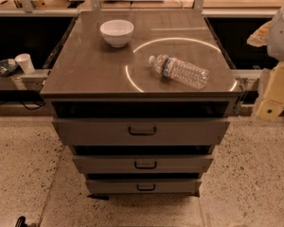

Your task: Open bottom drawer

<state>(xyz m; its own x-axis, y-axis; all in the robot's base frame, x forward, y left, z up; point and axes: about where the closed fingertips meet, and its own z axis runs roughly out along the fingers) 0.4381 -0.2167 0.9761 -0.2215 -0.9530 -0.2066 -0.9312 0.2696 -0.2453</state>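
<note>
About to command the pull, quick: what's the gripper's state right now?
Cream-coloured gripper: at the right edge of view, beside the grey-brown cabinet, well clear of the low bottom drawer; it is fully open.

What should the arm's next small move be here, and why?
Probably bring the gripper down and across to the black handle of the bottom drawer. It hangs at the right edge, beside the cabinet top, far from that handle, and the drawer looks not yet pulled out.
</note>
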